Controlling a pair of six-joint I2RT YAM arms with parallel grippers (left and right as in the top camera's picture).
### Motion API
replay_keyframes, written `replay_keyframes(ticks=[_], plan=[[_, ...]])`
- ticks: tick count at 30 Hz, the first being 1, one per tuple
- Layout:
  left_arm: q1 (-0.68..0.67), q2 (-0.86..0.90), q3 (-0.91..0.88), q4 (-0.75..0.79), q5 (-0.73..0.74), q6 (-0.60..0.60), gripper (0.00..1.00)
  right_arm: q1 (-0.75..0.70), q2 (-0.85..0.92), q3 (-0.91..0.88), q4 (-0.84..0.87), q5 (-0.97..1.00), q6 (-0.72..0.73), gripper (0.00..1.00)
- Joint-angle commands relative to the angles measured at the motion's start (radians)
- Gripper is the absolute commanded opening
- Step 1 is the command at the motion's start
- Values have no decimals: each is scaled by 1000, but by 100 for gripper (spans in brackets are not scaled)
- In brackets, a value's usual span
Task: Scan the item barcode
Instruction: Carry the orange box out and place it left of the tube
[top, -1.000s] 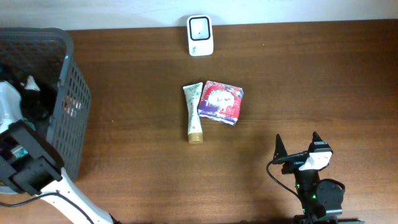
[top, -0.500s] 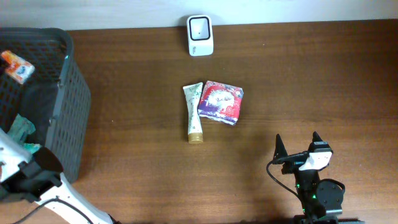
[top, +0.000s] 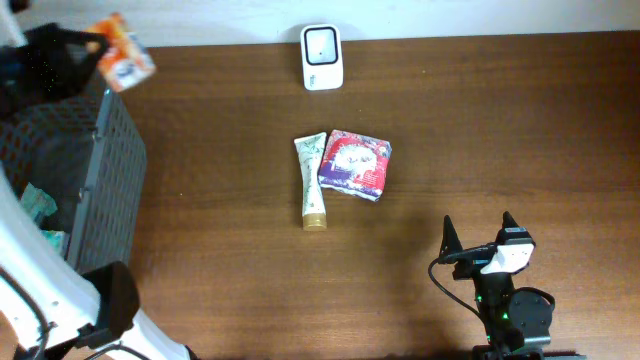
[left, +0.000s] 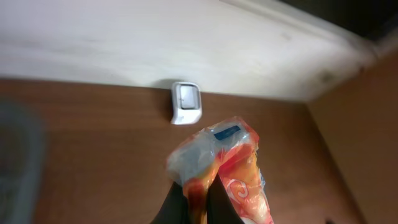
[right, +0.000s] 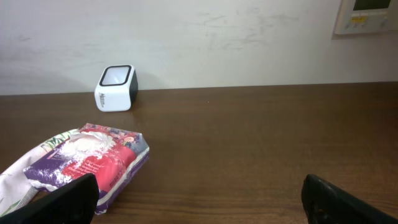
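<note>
Left end effector (left: 194, 204) grips the packet (left: 227, 163): face its barcode to the twelve-o'clock scanner (top: 322, 44). Right end effector (top: 478, 225) released.

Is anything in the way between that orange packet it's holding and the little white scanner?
Nothing visible: bare table lies between the orange packet and the white scanner; the tube and purple pack lie off that line.
</note>
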Motion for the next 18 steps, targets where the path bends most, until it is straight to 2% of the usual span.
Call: replay_keyframes(ticks=[1,3,10,13,16,18], plan=[[-164,-8,7,5,-24,159,0,6,-7,-7,-4,12,-7,99],[-261,-8,2,4,-156,158,0,6,-7,-7,-4,11,-7,99],[-469,-4,-141,13,-296,157,0,6,-7,-7,-4,12,-7,99],[-523,-4,-299,34,-328,156,0,6,-7,-7,-4,12,-7,99],[-559,-4,-552,138,-337,145,0,6,-7,-7,-4,11,-7,99],[-566,-4,-641,187,-365,145,0,6,-7,-7,-4,12,-7,99]])
